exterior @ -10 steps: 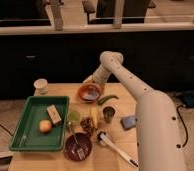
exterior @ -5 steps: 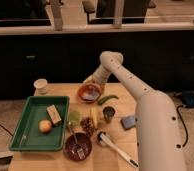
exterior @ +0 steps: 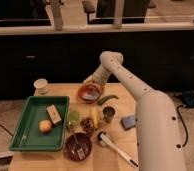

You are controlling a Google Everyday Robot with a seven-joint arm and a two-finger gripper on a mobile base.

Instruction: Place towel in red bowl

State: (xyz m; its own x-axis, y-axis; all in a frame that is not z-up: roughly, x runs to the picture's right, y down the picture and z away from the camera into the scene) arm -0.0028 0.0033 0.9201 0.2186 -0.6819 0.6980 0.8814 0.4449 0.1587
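Hand (exterior: 92, 82) sits at the red bowl (exterior: 89, 93) by the desk's (exterior: 121, 107) far edge; I cannot tell its grip.

No readable text

No word, label, brand or number can be read on the tray (exterior: 21, 131), the bowls or the table (exterior: 65, 90). The gripper (exterior: 92, 80) is at the red bowl's (exterior: 89, 92) far rim.
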